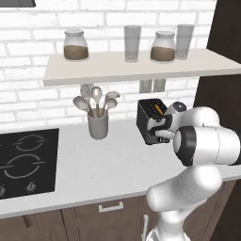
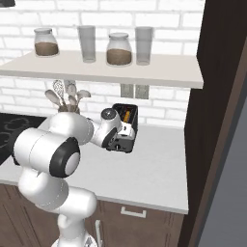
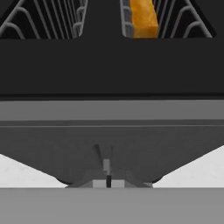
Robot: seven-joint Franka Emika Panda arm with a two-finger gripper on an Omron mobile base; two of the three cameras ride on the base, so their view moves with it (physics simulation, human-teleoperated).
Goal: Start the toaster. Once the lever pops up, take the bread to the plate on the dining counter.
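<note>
While the gripper [image 1: 157, 133] sits pinched shut on nothing against the near face of the small boxy dark toaster [image 1: 149, 114] on the white worktop [image 1: 103, 164], tan bread slice [image 3: 142, 19] down in its right slot; looks like the lever-pressing step, next comes pushing down.

Utensil cup [image 1: 98, 124] beside hob [image 1: 27, 162]; jars [image 1: 75, 45] on shelf [image 1: 141, 66].

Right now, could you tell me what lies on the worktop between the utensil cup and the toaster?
Nothing: in the left base view, bare white worktop runs from the utensil cup to the toaster.
</note>
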